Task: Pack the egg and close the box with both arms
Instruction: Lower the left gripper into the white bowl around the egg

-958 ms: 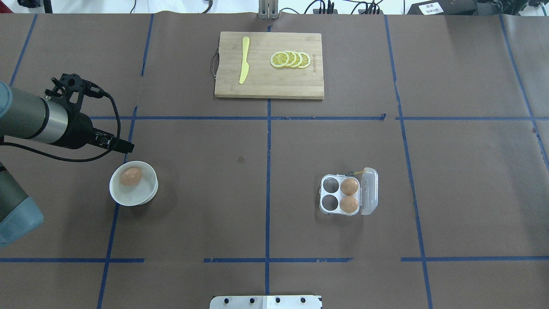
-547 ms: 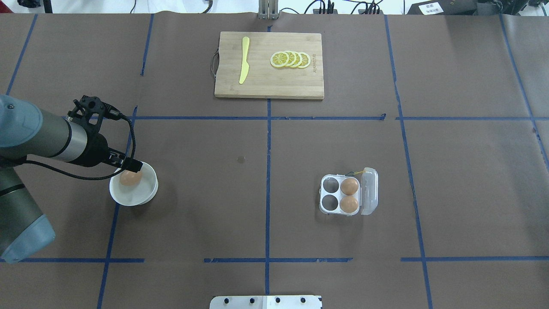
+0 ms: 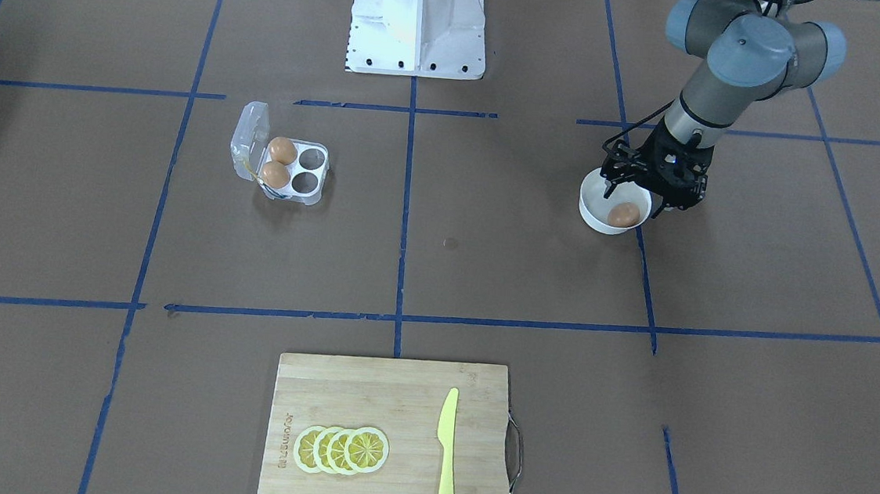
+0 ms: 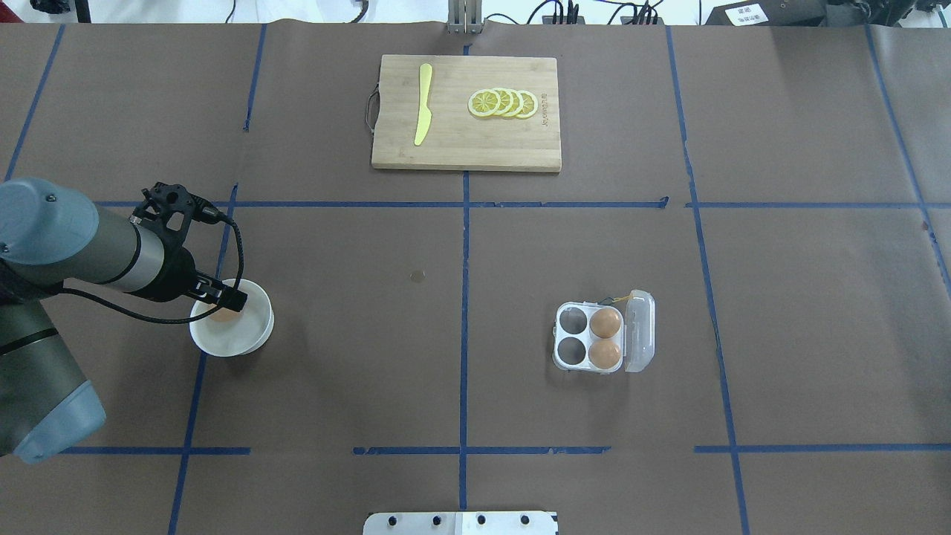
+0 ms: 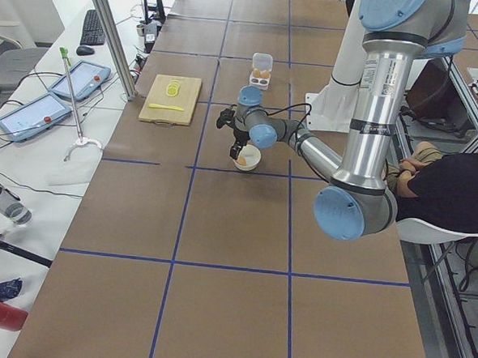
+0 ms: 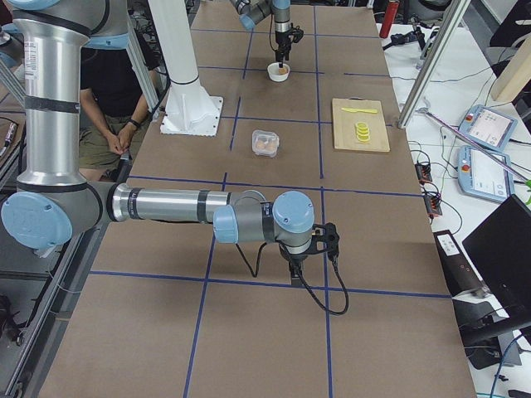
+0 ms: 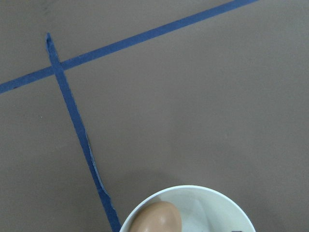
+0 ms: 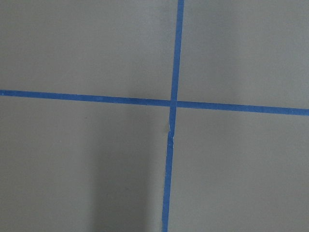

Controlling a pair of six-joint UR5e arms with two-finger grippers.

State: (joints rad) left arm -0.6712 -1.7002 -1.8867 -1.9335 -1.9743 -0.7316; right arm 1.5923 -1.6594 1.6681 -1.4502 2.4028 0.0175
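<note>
A yellow knife [image 4: 423, 104] and what seem overlapping lemon slices [image 4: 504, 103] are laid apart on a wooden cutting board [image 4: 464, 152]; a white bowl [image 4: 251, 336] is set well away.

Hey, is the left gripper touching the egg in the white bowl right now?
Cannot tell. The front-facing view shows the left gripper over the bowl, close to the egg; overhead it overlaps the egg. Neither shows contact or a gap plainly.
</note>
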